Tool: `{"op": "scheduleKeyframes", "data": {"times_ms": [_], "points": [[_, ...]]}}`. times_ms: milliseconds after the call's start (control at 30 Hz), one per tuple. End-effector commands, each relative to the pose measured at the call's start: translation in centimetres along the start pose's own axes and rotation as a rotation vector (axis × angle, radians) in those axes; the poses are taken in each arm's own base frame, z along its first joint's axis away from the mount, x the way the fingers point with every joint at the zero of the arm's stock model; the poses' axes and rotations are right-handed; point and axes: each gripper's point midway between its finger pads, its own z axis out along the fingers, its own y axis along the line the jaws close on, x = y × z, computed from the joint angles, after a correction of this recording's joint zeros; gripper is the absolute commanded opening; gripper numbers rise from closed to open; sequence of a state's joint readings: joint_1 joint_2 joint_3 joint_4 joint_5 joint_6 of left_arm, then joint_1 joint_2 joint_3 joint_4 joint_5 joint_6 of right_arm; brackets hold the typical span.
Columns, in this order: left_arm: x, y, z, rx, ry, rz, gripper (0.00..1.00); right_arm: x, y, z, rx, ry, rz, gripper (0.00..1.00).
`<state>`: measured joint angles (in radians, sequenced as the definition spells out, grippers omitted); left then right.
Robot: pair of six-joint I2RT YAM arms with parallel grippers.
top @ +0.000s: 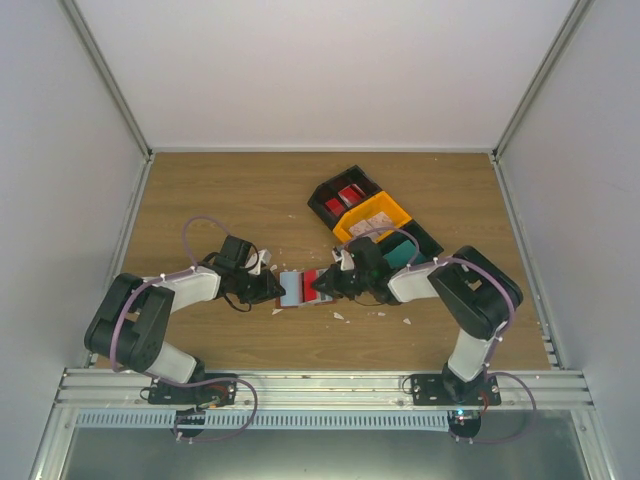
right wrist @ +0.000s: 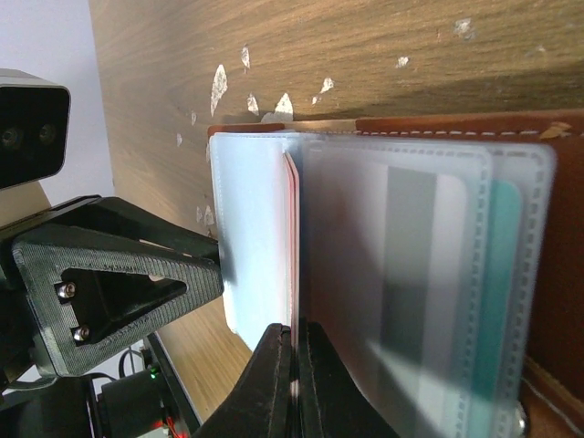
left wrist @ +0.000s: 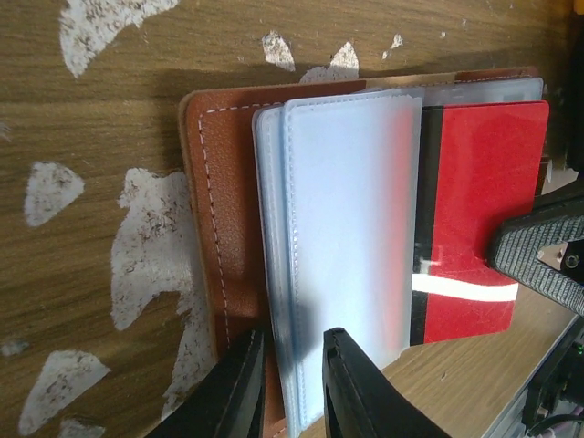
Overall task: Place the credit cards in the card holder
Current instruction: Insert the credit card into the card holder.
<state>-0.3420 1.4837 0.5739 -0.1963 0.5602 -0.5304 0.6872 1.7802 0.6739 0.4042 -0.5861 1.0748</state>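
The brown leather card holder (left wrist: 219, 210) lies open on the table, its pale plastic sleeves (left wrist: 347, 228) fanned out. A red card (left wrist: 484, 192) with a black stripe sits partly inside one sleeve. My right gripper (right wrist: 297, 342) is shut on that red card (right wrist: 293, 237), seen edge-on; one of its fingers (left wrist: 538, 251) shows on the card's outer end. My left gripper (left wrist: 297, 383) stands narrowly open, its fingers straddling the sleeves' near edge. Other sleeves hold a teal card (right wrist: 504, 301) and a whitish card (right wrist: 415, 274). In the top view both grippers (top: 270, 290) (top: 328, 284) meet at the card holder (top: 291, 288).
A black-and-orange bin tray (top: 375, 212) stands behind the right arm, with red items in its far compartment. Small white scraps (top: 340, 316) lie scattered on the wood around the card holder. Grey walls close in both sides.
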Motion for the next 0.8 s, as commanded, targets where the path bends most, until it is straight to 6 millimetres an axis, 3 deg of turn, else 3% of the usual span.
{"op": "scheduleKeyframes", "data": {"times_ms": [0,767], "points": [[0.2,1.0,0.4,-0.036,0.013,-0.004,0.21,1.1,-1.3,0.7,0.021,0.036,0.029,0.00],[0.9,1.3,0.8,-0.032,0.036,-0.001,0.13,1.4,-0.8,3.0,-0.044,0.084,0.036,0.00]]}}
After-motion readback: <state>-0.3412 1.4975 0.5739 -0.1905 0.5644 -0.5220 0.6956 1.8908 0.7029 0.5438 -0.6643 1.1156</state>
